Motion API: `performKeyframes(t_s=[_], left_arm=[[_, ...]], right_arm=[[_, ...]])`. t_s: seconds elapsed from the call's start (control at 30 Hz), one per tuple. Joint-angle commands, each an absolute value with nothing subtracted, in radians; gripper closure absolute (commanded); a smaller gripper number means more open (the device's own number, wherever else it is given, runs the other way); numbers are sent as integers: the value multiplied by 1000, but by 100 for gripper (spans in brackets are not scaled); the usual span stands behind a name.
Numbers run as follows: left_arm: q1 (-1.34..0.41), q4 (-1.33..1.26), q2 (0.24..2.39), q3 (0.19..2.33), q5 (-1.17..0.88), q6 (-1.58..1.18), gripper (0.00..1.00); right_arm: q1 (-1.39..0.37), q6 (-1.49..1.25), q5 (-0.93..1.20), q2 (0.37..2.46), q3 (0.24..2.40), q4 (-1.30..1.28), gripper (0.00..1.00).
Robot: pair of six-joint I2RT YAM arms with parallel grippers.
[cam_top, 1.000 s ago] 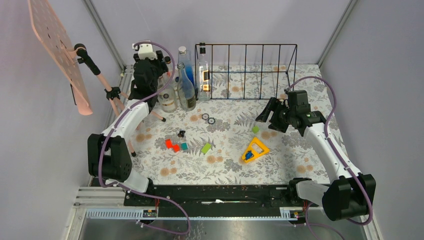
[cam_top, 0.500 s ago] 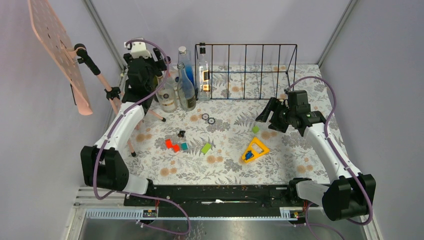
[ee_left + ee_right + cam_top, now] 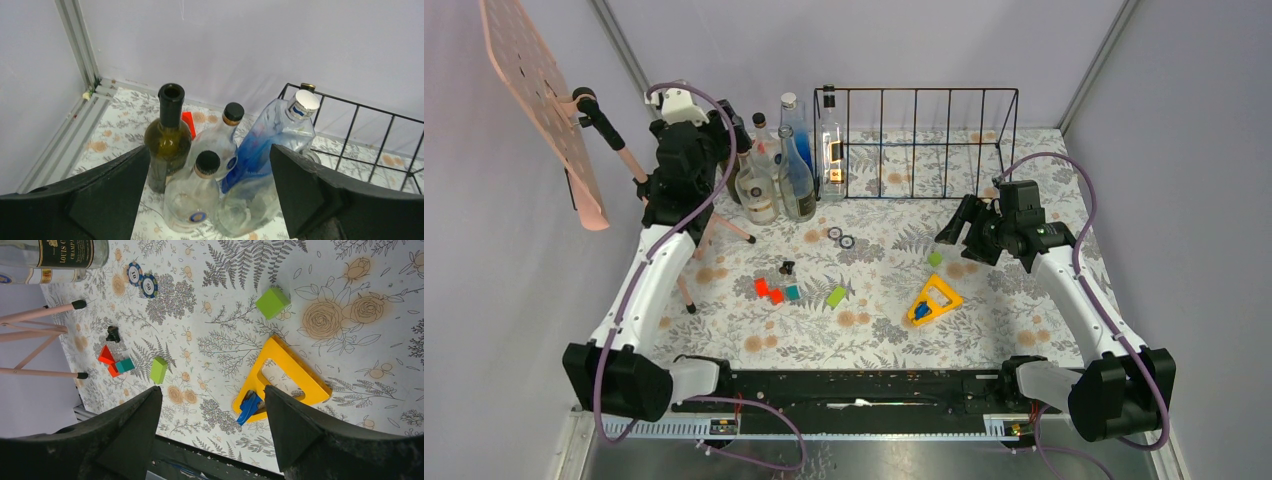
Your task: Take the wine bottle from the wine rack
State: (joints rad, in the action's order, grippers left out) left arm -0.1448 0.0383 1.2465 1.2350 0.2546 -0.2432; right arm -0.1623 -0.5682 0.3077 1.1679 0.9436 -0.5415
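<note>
While left pincer [image 3: 209, 150] and right pincer [image 3: 212, 389] gape empty, bottle [image 3: 65, 252] label reads "LOUIS C".

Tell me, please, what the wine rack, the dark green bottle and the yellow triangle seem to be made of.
The wine rack: probably metal wire, black coated; thin, straight, rigid bars.
The dark green bottle: glass, glossy; translucent with sharp highlights.
The yellow triangle: likely plastic, smooth; uniform bright colour, rounded edges.
</note>
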Motion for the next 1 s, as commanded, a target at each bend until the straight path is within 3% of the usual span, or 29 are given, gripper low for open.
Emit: performKeyframes(t_s=[0.0,0.5,0.97], left_arm=[[-150,138,1181,1220,204,-326,1],[-167,204,955,946,89,-473,1],[-168,256,905,900,93,-394,1]], right_arm=[[-157,-549,295,1135,948,-544,17],[-162,-567,252,1107,992,-391,1],[-371,-478,176,1524,1511,-398,2]])
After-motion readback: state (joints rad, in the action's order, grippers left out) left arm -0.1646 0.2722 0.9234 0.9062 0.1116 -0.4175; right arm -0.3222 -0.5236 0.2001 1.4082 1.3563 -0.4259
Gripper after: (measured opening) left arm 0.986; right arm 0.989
